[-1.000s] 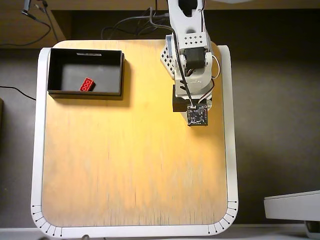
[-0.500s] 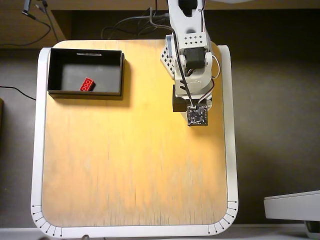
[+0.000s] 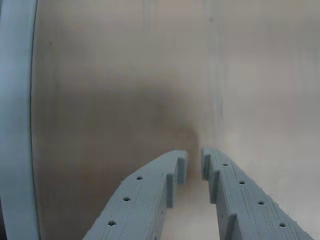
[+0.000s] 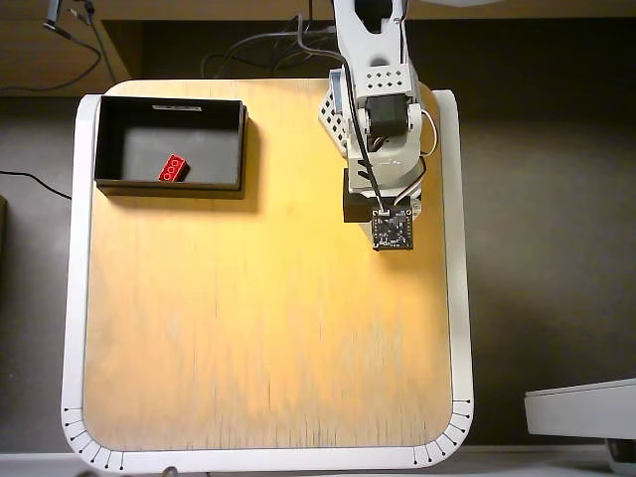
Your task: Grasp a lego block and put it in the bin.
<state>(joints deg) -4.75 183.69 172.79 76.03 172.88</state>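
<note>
Overhead view shows the wooden table, then the black bin at its far left, holding the lego block (red, near the front wall). Wrist view: the gripper is empty, fingers nearly closed over bare wood.

In the overhead view the bin sits at the table's top-left corner (the lego block inside it), the arm at top right.
</note>
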